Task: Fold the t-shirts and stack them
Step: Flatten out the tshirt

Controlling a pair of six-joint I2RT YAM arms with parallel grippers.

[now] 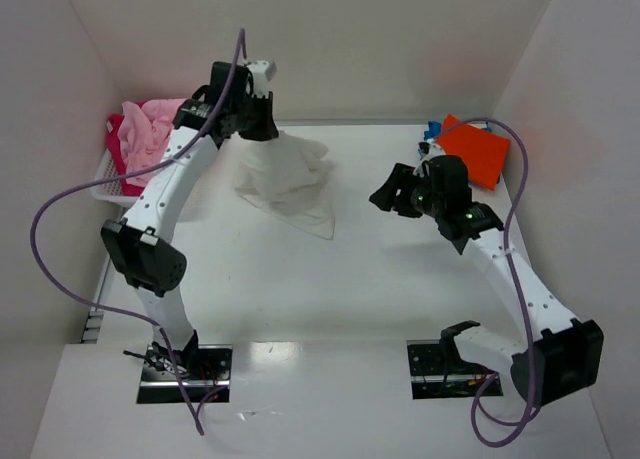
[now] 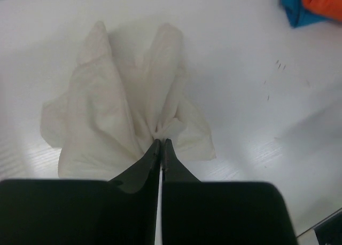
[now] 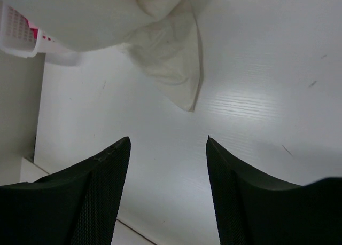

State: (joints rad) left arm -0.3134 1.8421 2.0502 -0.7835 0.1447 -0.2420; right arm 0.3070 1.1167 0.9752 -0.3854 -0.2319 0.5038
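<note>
The cream-white t-shirt (image 1: pixel 285 179) hangs bunched from my left gripper (image 1: pixel 262 131) at the back of the table, its lower part resting on the table. In the left wrist view the left gripper (image 2: pixel 161 142) is shut on a pinch of the cream-white t-shirt (image 2: pixel 117 111). My right gripper (image 1: pixel 385 194) is open and empty, right of the shirt and apart from it. In the right wrist view the right gripper (image 3: pixel 168 141) faces the shirt's lower corner (image 3: pixel 171 63). The orange t-shirt (image 1: pixel 475 151) lies folded on the blue t-shirt (image 1: pixel 432 131) at the back right. The light pink t-shirt (image 1: pixel 150 129) and red-magenta t-shirt (image 1: pixel 116 144) lie in the basket.
The white slotted basket (image 1: pixel 108 189) stands at the left wall; its corner also shows in the right wrist view (image 3: pixel 16 34). White walls close in the table at the left, back and right.
</note>
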